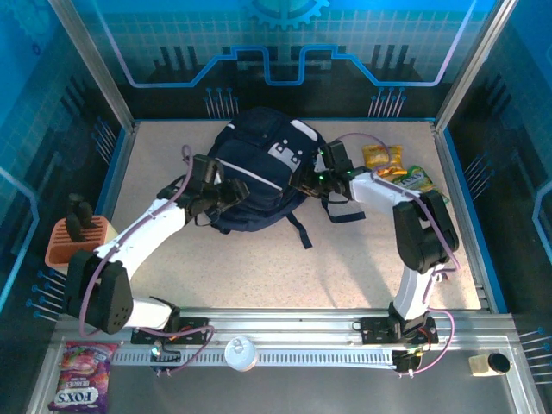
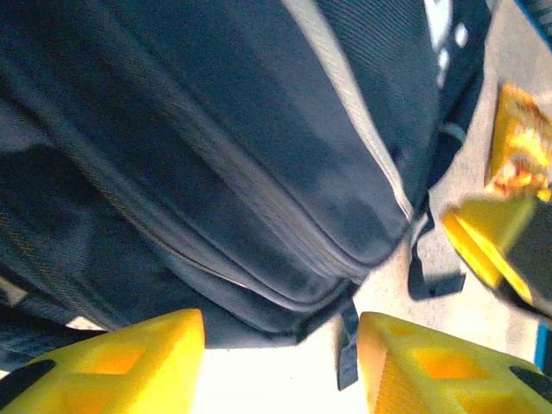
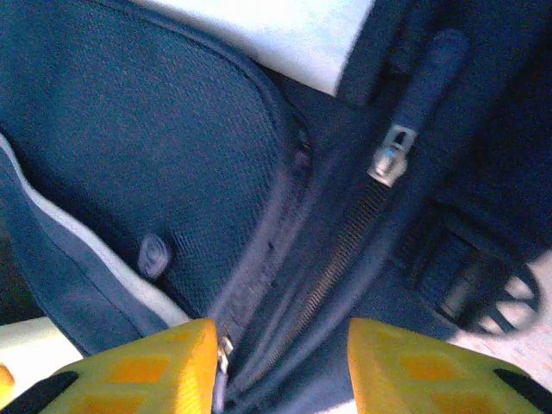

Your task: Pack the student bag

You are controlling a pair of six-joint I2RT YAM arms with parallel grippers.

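Observation:
The student bag point(image 1: 254, 168), dark navy with grey-white patches, lies in the middle of the table. My left gripper point(image 1: 226, 191) is at its left side and my right gripper point(image 1: 309, 179) at its right side. In the left wrist view the gripper point(image 2: 280, 345) stands open before the bag's point(image 2: 224, 147) lower seam, and the end of a dark bag strap hangs between the yellow fingers. In the right wrist view the gripper point(image 3: 280, 354) is open over the bag's zip track point(image 3: 341, 250), with a metal zip slider point(image 3: 390, 159) further up. Neither gripper holds anything.
Yellow snack packs point(image 1: 384, 158) and a green-yellow pack point(image 1: 416, 178) lie right of the bag. An orange holder point(image 1: 78, 237) stands at the left edge. On the front rail are a purple sweets bag point(image 1: 82, 375), a white round lid point(image 1: 240, 352) and a small cup point(image 1: 492, 364).

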